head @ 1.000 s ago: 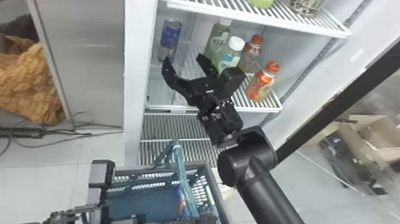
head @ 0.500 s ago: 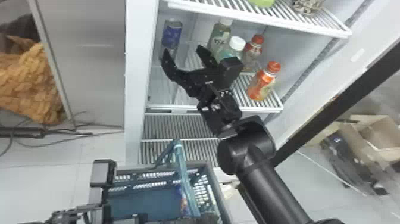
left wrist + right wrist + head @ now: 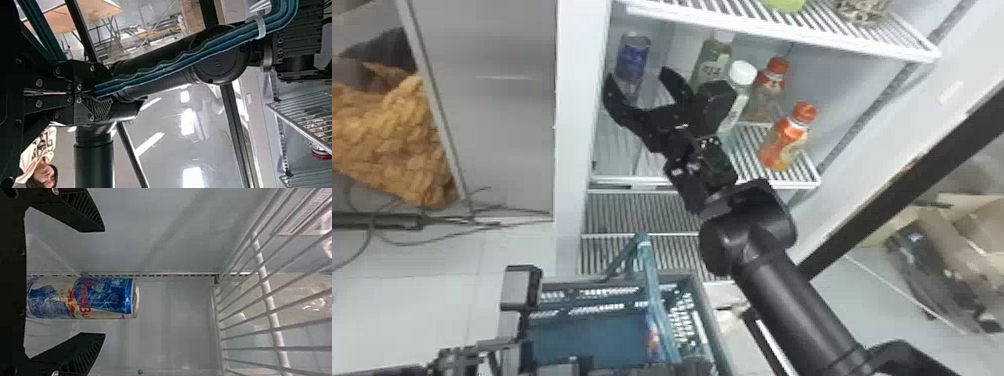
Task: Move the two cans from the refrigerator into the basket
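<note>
1. Head view: the can (image 3: 633, 55) stands upright near the left edge of a refrigerator shelf (image 3: 762, 184).
2. Right wrist view: my right gripper's fingers are spread, the can showing in the gap between.
3. My left gripper (image 3: 694, 367) is closed on the basket's handle (image 3: 652, 285).

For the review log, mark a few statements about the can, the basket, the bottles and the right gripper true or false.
1. A blue can stands inside the refrigerator. True.
2. The right gripper is closed on that can. False: its fingers are open, one on either side of the can, apart from it.
3. The basket has a teal handle. True.
4. Two orange-capped bottles lie in the basket. False: they stand in the refrigerator.
</note>
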